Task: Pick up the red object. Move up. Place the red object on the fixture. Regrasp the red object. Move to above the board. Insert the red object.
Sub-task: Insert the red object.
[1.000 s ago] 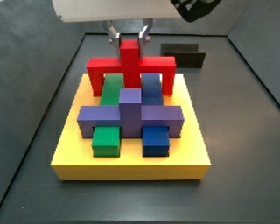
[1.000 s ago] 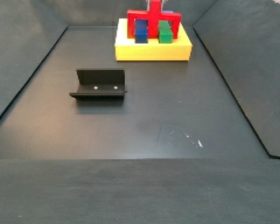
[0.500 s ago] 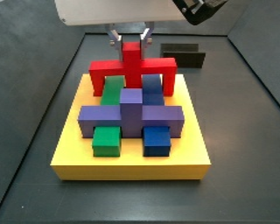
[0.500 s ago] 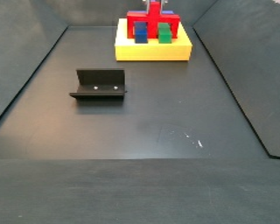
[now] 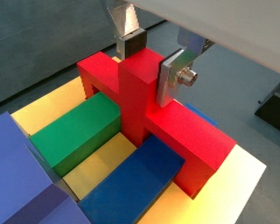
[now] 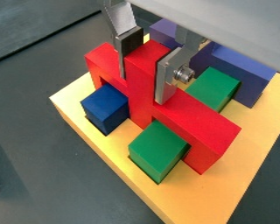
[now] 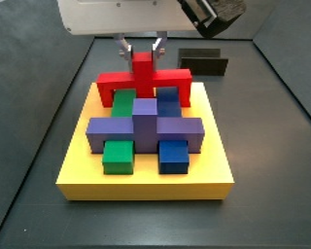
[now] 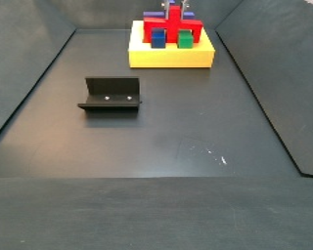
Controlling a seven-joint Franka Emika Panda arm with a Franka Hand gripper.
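The red object (image 7: 145, 78) stands upright at the back of the yellow board (image 7: 145, 185), its two legs down beside a green block (image 5: 78, 131) and a blue block (image 5: 136, 184). My gripper (image 5: 152, 66) is above it, with the flat silver fingers on either side of the central stem (image 6: 143, 87), shut on it. Both wrist views show the red crossbar (image 6: 201, 131) low over the board (image 6: 78, 109). In a side view the gripper (image 8: 174, 5) and red object (image 8: 172, 18) sit far back. The fixture (image 8: 111, 95) is bare.
A purple cross-shaped block (image 7: 145, 126) fills the board's middle, with a green block (image 7: 117, 156) and a blue block (image 7: 174, 156) in front of it. The fixture (image 7: 204, 61) stands just behind the board's right corner. Dark walls enclose the floor (image 8: 172, 156).
The red object has sunk lower onto the board, its legs going down beside the green and blue blocks. The gripper came down with it.
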